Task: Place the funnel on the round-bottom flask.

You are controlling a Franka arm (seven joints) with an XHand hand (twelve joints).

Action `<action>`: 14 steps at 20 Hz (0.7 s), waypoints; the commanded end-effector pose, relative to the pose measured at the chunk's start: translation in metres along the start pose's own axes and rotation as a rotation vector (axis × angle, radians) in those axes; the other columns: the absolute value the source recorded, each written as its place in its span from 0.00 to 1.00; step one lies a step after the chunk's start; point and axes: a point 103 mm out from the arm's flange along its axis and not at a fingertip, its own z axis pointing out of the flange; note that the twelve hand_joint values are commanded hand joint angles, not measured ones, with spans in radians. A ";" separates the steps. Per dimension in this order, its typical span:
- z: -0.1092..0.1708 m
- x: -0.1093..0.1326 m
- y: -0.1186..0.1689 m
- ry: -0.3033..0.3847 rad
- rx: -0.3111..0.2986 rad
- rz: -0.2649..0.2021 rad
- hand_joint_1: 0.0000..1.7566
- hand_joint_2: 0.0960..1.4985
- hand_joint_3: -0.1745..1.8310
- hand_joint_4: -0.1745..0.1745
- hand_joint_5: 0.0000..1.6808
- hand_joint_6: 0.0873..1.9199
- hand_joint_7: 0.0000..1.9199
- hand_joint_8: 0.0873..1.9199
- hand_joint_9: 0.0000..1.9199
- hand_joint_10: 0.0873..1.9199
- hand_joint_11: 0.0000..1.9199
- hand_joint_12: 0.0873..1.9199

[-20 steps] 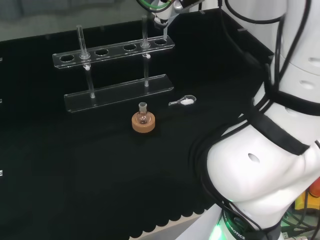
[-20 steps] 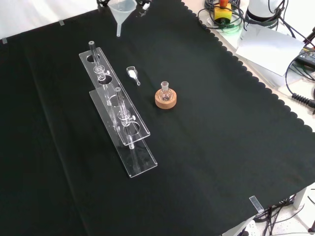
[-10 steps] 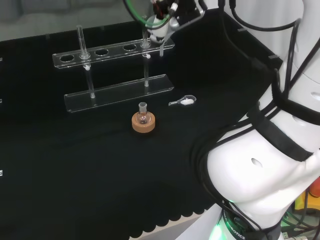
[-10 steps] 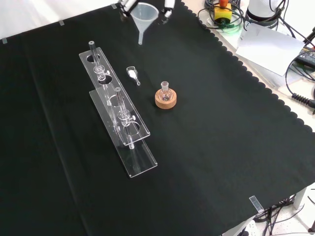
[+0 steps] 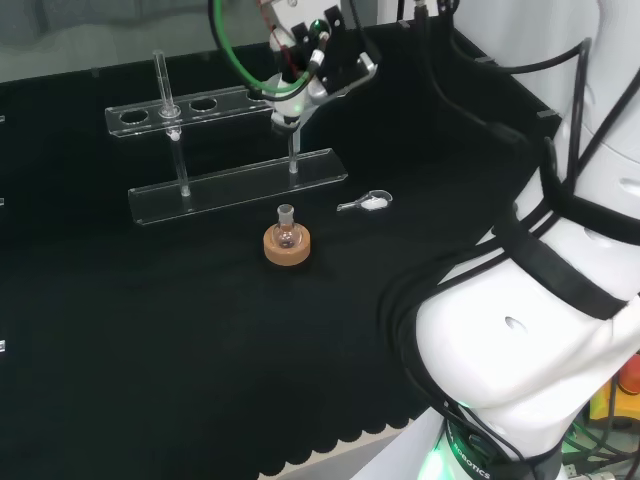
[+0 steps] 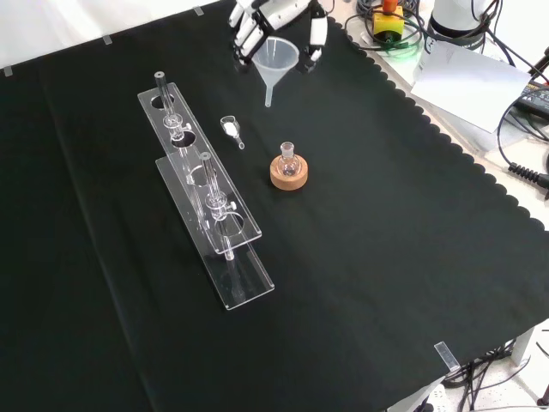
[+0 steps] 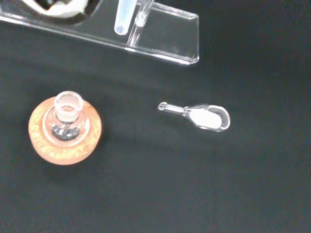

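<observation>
black cloth covers the tabletop (image 6: 386, 257), and on it the task's things are set out. the funnel (image 6: 277, 60) is held in the air by the robot hand (image 6: 266, 17), whose fingers are curled around the funnel's wide rim, the stem pointing down; in the front view it hangs above and a little to the left of the round-bottom flask (image 6: 287, 161), well apart from it. in the head view the funnel (image 5: 288, 100) is seen before the upper bar of the test tube rack (image 5: 230, 150), with the robot hand (image 5: 315, 60) above it. the flask sits upright on a cork ring (image 6: 288, 174), its neck open and nothing resting on it; in the wrist view the flask (image 7: 66, 116) and the cork ring (image 7: 43, 145) are seen from above.

just beside the flask a small scoop (image 6: 230, 129) with white powder lies flat on the cloth, between flask and rack. two tubes are seen standing in the rack (image 6: 206, 189).

the task is judged to be partway: the funnel is grasped and lifted, but it is not yet over the flask's neck, and lowering the stem into the neck is left to be done.

the clear ware is hard to make out. what the flask holds cannot be told, and the hold on the funnel's rim is partly hidden in the head view.
</observation>
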 end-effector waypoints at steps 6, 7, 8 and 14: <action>0.037 0.039 0.023 -0.011 0.076 -0.039 0.50 0.43 0.42 0.53 0.40 0.35 0.28 0.31 0.47 0.20 0.28 0.67; 0.040 0.038 0.024 -0.009 0.082 -0.038 0.50 0.43 0.42 0.53 0.40 0.35 0.28 0.31 0.47 0.20 0.28 0.67; 0.042 0.039 0.025 -0.004 0.087 -0.037 0.50 0.43 0.42 0.53 0.40 0.35 0.28 0.31 0.47 0.20 0.28 0.67; 0.051 0.042 0.029 -0.004 0.111 -0.034 0.50 0.43 0.43 0.53 0.40 0.35 0.28 0.31 0.47 0.20 0.28 0.67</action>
